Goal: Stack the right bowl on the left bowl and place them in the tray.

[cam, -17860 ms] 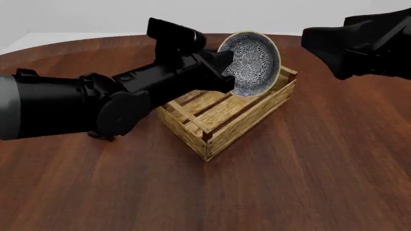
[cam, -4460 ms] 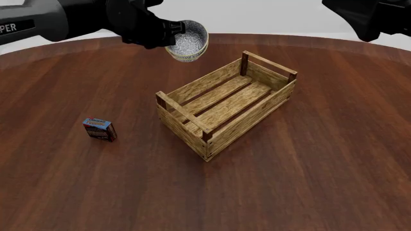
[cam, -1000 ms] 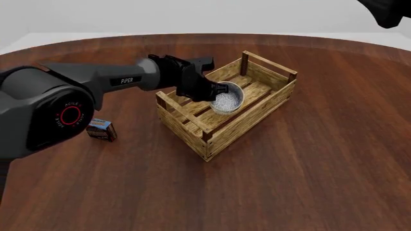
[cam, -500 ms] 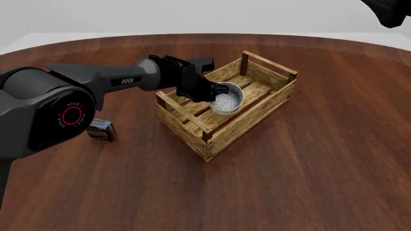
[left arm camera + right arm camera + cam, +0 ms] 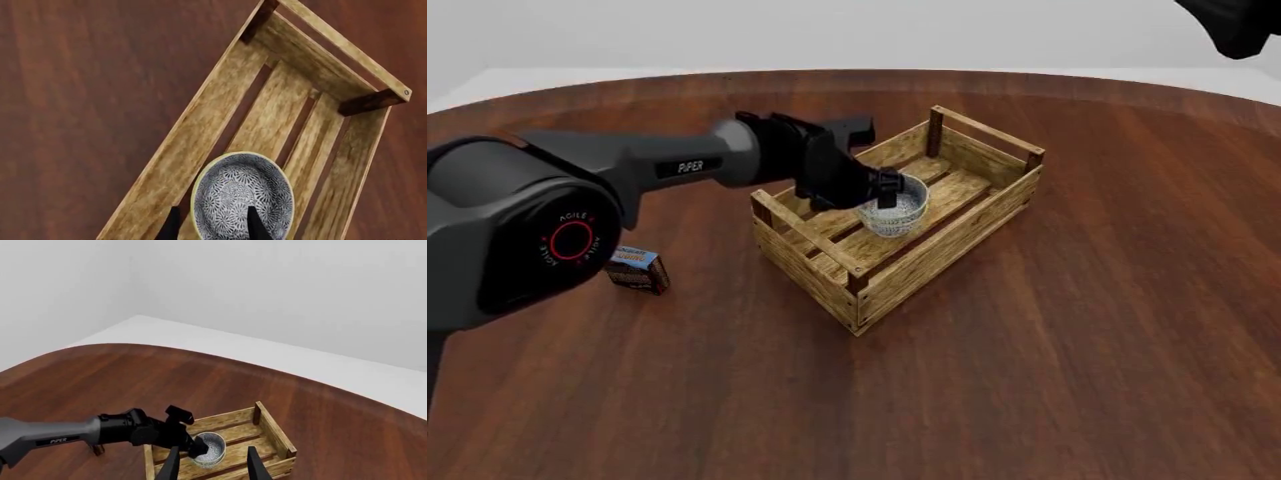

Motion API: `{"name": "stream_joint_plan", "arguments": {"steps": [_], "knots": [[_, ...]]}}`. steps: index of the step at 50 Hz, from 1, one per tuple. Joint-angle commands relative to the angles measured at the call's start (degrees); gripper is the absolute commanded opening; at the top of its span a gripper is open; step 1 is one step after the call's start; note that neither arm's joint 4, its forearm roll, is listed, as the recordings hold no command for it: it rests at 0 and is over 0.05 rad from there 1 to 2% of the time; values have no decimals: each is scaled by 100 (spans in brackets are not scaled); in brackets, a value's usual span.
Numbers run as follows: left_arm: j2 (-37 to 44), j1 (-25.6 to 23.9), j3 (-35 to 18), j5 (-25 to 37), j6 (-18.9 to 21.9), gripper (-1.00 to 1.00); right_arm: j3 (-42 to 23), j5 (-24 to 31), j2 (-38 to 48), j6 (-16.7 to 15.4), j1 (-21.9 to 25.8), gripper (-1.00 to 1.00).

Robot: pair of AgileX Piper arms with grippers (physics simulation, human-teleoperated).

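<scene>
Pretty much at the finish line here, I'd say. The bowl (image 5: pixel 896 207) is sitting down inside the tray (image 5: pixel 950 238), roughly mid-length on the slatted floor, and it looks upright now. From the left wrist view you can see the patterned inside of the bowl (image 5: pixel 241 202) with one finger on either side of its rim, and the left gripper (image 5: pixel 885 191) is open around the bowl's wall, one finger inside and one outside.

Can't honestly tell whether that's one bowl or two nested ones; only one rim is clear to me, so the stacking part I can't confirm from these shots.

The right gripper (image 5: pixel 212 465) is parked way up high, fingers apart, holding nothing, looking down at the whole bench (image 5: pixel 1068 380).

What's left, as I see it: lift the left arm out. A small blue-and-red box (image 5: pixel 637 269) sits off to the side.
</scene>
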Motion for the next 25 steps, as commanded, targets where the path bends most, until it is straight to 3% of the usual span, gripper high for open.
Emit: {"name": "stream_joint_plan", "arguments": {"steps": [1, 12, 14, 25], "knots": [[-149, 6, 60, -3, 30, 100, -4, -2, 4, -11, 7, 100], [-629, 13, 225, 53, 122, 100, -6, 17, -26, -17, 17, 100], [-653, 120, 147, 130, 310, 100, -8, 19, -29, -16, 19, 100], [-1344, 82, 686, -48, 265, 100, -5, 20, -42, -30, 5, 100]]}}
